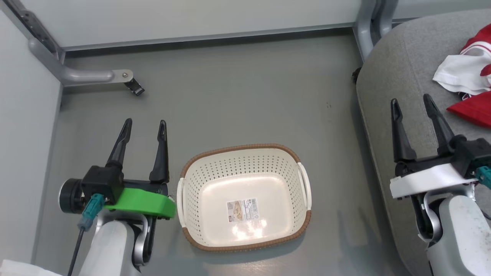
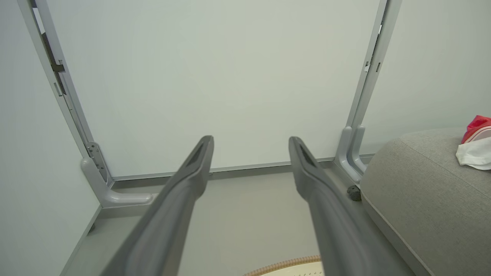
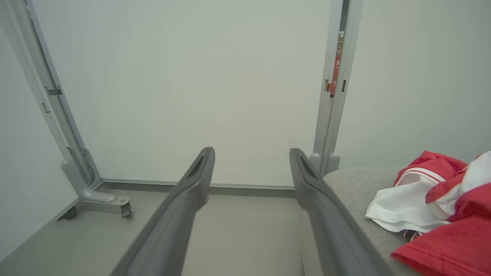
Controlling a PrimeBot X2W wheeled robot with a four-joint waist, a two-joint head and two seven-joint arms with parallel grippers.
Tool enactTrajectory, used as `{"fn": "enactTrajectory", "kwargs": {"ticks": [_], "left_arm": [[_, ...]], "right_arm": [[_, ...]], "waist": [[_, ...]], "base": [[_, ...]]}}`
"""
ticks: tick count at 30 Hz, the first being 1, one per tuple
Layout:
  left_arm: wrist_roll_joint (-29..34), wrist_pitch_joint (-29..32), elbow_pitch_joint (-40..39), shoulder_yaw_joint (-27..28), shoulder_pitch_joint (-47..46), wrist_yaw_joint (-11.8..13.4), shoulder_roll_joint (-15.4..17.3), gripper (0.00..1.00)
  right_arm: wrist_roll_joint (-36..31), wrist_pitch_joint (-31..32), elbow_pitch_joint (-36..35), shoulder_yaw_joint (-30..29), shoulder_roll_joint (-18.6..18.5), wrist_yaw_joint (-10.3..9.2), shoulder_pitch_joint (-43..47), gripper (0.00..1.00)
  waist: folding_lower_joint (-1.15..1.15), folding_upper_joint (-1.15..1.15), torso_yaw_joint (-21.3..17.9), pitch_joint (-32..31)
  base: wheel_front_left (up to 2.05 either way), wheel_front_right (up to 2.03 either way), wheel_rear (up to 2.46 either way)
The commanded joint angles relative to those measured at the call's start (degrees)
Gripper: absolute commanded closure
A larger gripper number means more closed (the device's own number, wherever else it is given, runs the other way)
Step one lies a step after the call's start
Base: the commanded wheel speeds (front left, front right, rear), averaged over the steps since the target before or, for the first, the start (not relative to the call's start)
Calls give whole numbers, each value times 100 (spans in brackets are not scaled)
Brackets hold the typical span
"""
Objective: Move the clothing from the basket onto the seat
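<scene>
The basket (image 1: 238, 148) just right of the wide-spread, empty left claw (image 1: 145, 123) holds only its label (image 1: 241, 210), while the clothing (image 1: 466, 73) lies on the seat (image 1: 399, 76) ahead-right of the equally spread, empty right claw (image 1: 412, 99), so the job looks done.

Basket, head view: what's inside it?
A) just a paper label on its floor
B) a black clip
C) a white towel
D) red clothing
A: the basket holds a paper label on its floor and no fabric; the red and white clothing lies on the grey seat.
</scene>
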Motion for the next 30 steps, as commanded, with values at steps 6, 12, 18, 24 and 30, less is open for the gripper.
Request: {"fn": "enactTrajectory", "kwargs": {"ticks": [6, 12, 18, 24, 30], "left_arm": [[139, -2, 9, 291, 415, -120, -90, 0], [239, -2, 34, 463, 693, -191, -161, 0], [263, -2, 71, 545, 865, -246, -219, 0], [282, -3, 98, 605, 1003, -293, -254, 0], [297, -2, 99, 666, 1095, -321, -275, 0]], "right_arm": [[-91, -11, -159, -29, 80, -4, 506, 0], [-130, -11, -245, -81, 163, -4, 913, 0], [-192, -11, -259, -131, 234, -4, 1195, 0], [-204, -10, -280, -185, 286, -4, 1406, 0], [-264, -11, -283, -196, 310, -4, 1539, 0]], "waist": [[0, 0, 239, -402], [0, 0, 283, -647], [0, 0, 292, -808], [0, 0, 288, -935], [0, 0, 317, -1028]], "base": [[0, 0, 0], [0, 0, 0], [0, 0, 0], [0, 0, 0], [0, 0, 0]]}}
